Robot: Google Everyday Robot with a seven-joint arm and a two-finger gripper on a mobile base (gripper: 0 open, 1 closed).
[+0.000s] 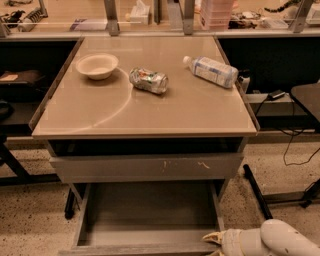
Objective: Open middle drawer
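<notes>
The middle drawer (145, 212) is pulled out below the table top and shows its shallow grey tray, which holds nothing. Its plain front edge (135, 248) lies at the bottom of the camera view. Above it is a taller grey front with white scratch marks (150, 167), pushed in. My gripper (214, 240) is at the bottom right, at the right end of the pulled-out drawer's front. The white arm (280, 242) runs off the lower right corner.
On the beige table top (200, 110) stand a white bowl (97, 65), a crushed can (148, 80) and a plastic bottle lying on its side (212, 70). A black stand and cables (295, 145) are at the right. A shelf with clutter (140, 12) runs behind.
</notes>
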